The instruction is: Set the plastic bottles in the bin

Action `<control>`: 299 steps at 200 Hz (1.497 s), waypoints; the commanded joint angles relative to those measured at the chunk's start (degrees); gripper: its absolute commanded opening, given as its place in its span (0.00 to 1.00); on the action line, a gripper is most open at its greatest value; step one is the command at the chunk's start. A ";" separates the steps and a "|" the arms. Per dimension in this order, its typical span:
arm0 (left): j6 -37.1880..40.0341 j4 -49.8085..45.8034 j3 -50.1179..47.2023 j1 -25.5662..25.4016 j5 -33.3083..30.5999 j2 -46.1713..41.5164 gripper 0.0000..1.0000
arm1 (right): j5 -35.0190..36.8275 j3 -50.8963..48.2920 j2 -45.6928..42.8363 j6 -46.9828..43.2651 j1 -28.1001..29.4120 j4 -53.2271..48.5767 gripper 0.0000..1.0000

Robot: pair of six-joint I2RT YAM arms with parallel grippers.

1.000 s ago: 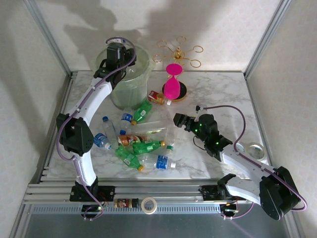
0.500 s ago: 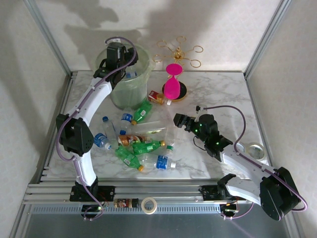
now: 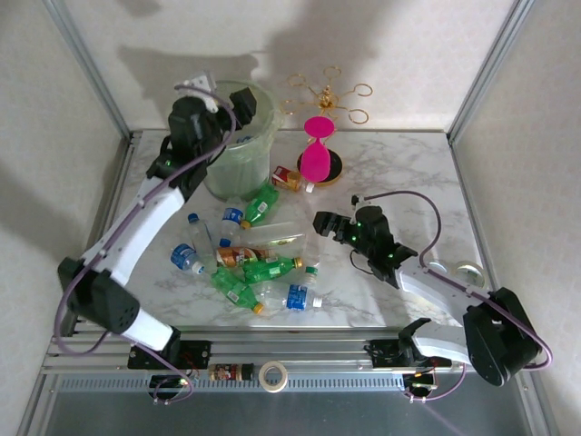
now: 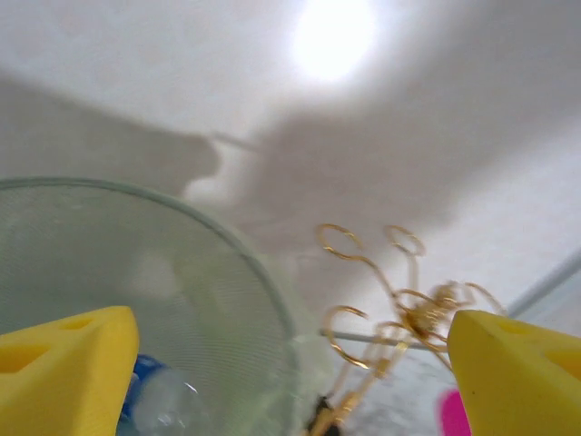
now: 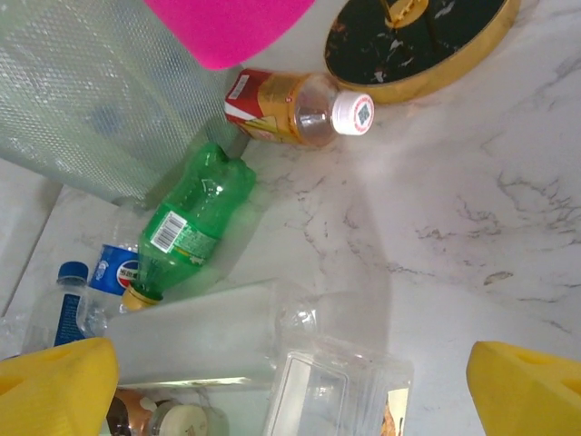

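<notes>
Nearest, on the front rail, a roll of tape lies flat. Beyond it the plastic bottles lie in a loose heap on the marble table, left of centre: a clear bottle with a blue label at the near edge, two green bottles beside a brown one, and clear blue-capped ones towards the left.

The right gripper hovers just right of the heap. In its wrist view the yellow pads stand wide apart with nothing between them, above a clear bottle lying on its side.

Farther back, a green bottle with a yellow cap lies against the foot of the bin, and a red-labelled bottle with a white cap lies between the bin and the black, gold-rimmed base of the pink hourglass-shaped object.

The left gripper hangs over the bin's mouth, fingers spread and empty. Below them a blue-capped bottle lies inside the bin. A gold wire stand rises at the back.
</notes>
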 commanded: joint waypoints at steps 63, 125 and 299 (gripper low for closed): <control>-9.85 20.75 -34.16 -9.07 8.35 -17.68 0.89 | -7.23 5.20 9.69 4.03 0.99 -4.94 0.93; -19.35 26.32 -50.09 -14.28 6.25 -17.93 0.89 | -7.16 5.71 14.93 7.00 1.28 -3.48 0.89; -21.19 27.38 -50.29 -16.34 2.93 -11.45 0.89 | -0.14 7.77 24.10 8.88 1.42 -6.41 0.77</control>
